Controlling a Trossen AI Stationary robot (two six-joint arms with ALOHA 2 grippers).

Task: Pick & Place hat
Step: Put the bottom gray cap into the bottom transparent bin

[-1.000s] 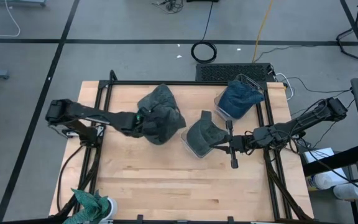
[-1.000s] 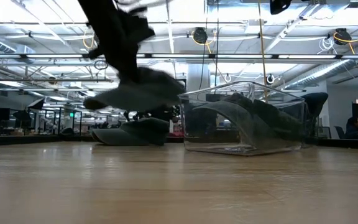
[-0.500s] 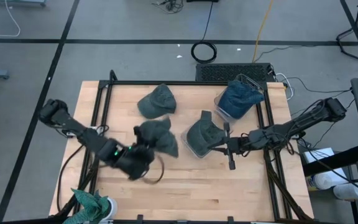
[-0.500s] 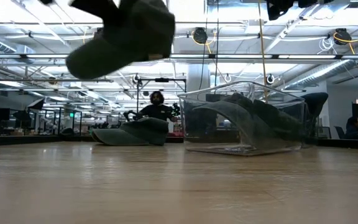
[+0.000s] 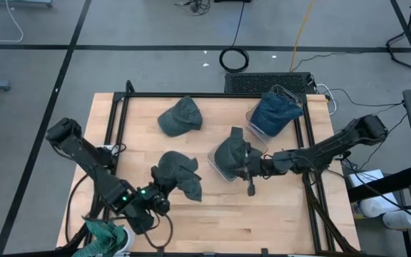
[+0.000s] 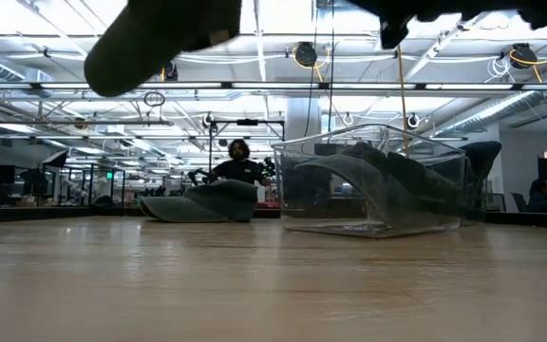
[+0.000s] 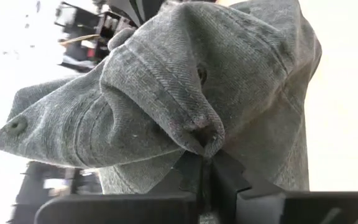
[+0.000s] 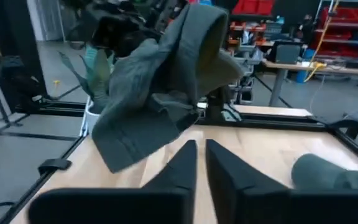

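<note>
bare table front (image 5: 262, 221), clear bin (image 5: 228, 163) mid-table, hat (image 5: 180, 116) behind

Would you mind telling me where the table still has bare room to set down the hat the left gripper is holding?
The near half of the table is bare wood. The far-left corner beside the grey hat is free too. The right-centre is crowded: clear bins, blue hat and right gripper. The left gripper holds the dark hat aloft.
</note>
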